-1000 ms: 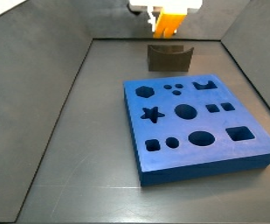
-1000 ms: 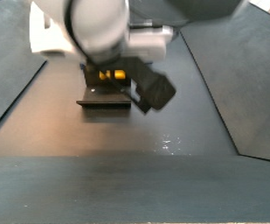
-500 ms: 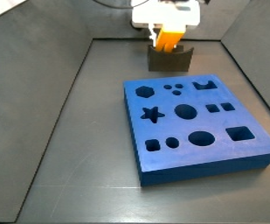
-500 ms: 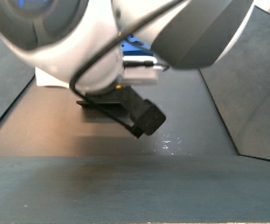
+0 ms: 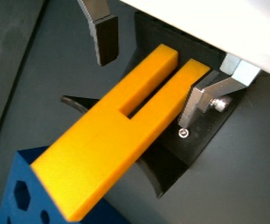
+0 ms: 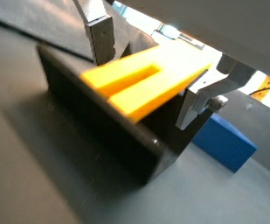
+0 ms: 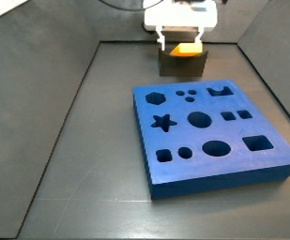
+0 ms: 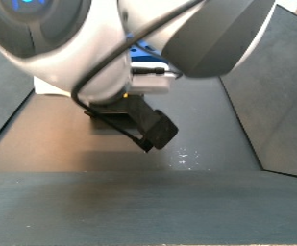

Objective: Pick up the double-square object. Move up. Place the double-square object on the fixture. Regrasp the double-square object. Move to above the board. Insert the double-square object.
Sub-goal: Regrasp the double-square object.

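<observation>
Silver tool (image 5: 148,74): plates set apart on either side of the block, neither seen pressing it.
Yellow block (image 5: 120,131): laid over the holder (image 6: 102,118), at the worktop's far end.
Blue board (image 7: 212,136): near, untouched.
Regrasp: plates to be closed squarely across the block's long sides before lifting.

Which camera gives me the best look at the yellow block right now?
A wrist view: the block fills the frame, groove visible, between the claw fingers. A side view shows only a small orange patch at the fixture; the arm hides it elsewhere.
</observation>
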